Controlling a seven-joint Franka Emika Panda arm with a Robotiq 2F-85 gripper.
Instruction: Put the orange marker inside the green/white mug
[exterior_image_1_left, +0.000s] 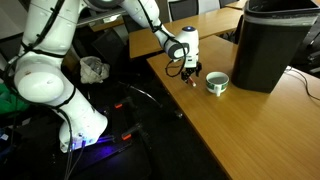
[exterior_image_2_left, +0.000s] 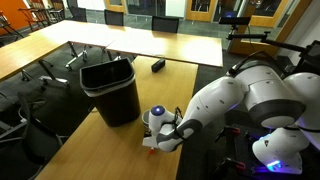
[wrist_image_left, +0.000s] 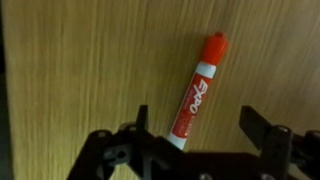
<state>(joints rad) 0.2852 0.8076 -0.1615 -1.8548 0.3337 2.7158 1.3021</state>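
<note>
In an exterior view the tool (exterior_image_1_left: 190, 70) is seen low over the wooden surface (exterior_image_1_left: 250, 135), just beside the green/white mug (exterior_image_1_left: 217, 82), which stands upright with its mouth open, near the black bin (exterior_image_1_left: 265, 45). The orange marker can be made out here under the tool. In an exterior view from the opposite side, the tool (exterior_image_2_left: 158, 137) is seen close to the near edge of the surface, in front of the bin (exterior_image_2_left: 112, 90). The mug is not clearly told apart there, and whether the fingers touch the surface cannot be judged. In the wrist view the orange marker (wrist_image_left: 197, 90) is shown lying flat on the surface, tilted with its cap away and to the right. The tool (wrist_image_left: 196, 117) is spread open with nothing held, and the marker's lower end sits between the fingers, nearer the left-hand one. The step in hand is judged to be the grasp. The tool would best be centred over the barrel and turned so that it is closed across the marker, not along it. It should be lowered fully before closing, so that the round barrel is not rolled away. A mid-barrel grip would make an upright drop into the mug easier.
</note>
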